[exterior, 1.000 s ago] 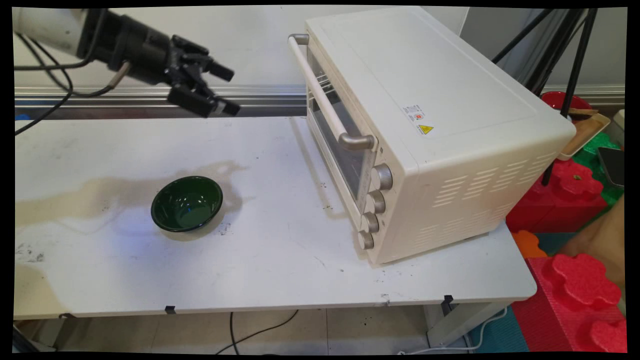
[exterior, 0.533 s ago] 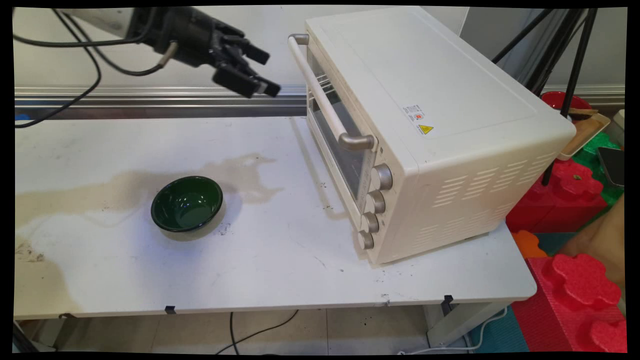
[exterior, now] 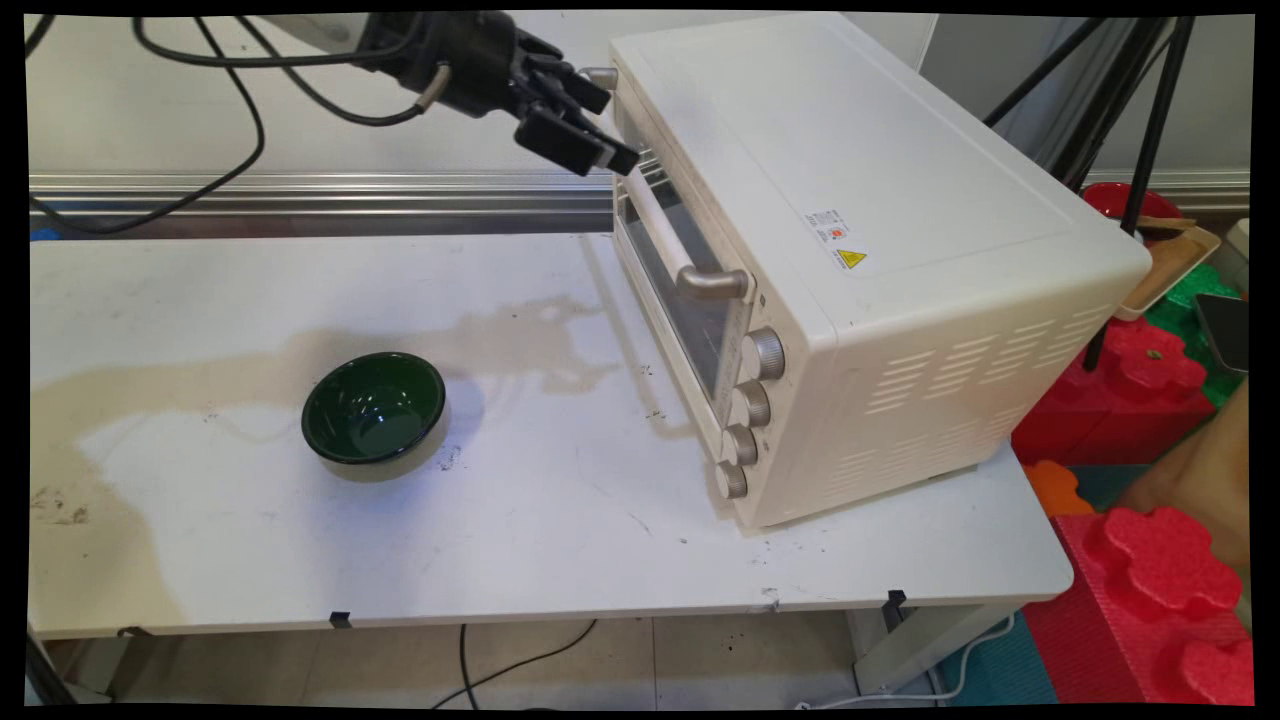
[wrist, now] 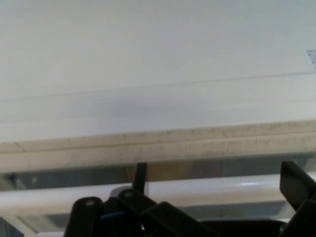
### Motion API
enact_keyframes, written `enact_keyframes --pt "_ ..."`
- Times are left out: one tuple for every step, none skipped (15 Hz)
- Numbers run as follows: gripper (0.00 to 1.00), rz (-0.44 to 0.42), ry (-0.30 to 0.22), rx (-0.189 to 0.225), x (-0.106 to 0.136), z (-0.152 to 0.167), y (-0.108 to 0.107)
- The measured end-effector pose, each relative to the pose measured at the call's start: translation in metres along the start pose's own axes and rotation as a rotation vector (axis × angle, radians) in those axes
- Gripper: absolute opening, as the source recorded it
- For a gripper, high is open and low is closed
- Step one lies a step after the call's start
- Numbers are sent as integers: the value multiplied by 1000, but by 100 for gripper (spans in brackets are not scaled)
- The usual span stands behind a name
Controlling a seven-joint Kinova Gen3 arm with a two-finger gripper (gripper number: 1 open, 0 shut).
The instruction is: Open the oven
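The black two-finger tool (exterior: 600, 125) has travelled from the left, above the bench, across to the upper far end of the cream-white countertop oven (exterior: 880, 250) within the last second. It now sits at the far end of the oven door's long white bar handle with metal end brackets (exterior: 655, 215). The hand view confirms this: the white bar (wrist: 207, 190) runs across behind the two fingers (wrist: 296, 185), one at the left and one at the right. The tool stands open, fingers spread along the bar, and grips nothing. Whether a finger touches the bar cannot be told.

The oven door appears closed against the oven body. Four round metal knobs (exterior: 750, 410) run down the near end of the oven front, well apart from the tool.

A dark green round bowl (exterior: 374, 406) stands on the white bench (exterior: 500, 540), well to the left of the oven and far below the tool; it has not moved. It appears empty. Black cables (exterior: 230, 120) hang from the arm above the bench's far left. Nothing stands between the tool and the handle.
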Motion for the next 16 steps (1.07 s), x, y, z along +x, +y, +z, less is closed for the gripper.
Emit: enact_keyframes --pt "100 0 0 -1 2 3 0" --pt "100 1 0 -2 4 6 0" --pt "100 1 -1 -2 5 8 0" --pt "100 1 -2 -3 7 12 -1" --pt "100 2 -5 -4 8 14 -1" --pt "100 2 -7 -5 9 16 -1" --pt "0 3 -9 -6 10 18 0" --pt "0 3 -11 -7 10 19 0" --pt "0 3 -13 -8 11 21 0" --pt "0 3 -16 -8 12 22 0" --pt "0 3 -19 -8 12 24 0" --pt "0 3 -22 -7 12 26 0" --pt "0 3 -25 -7 12 27 0" --pt "0 2 -26 -7 12 28 0" --pt "0 2 -29 -6 12 30 0" --pt "0 1 -32 -6 12 32 0"
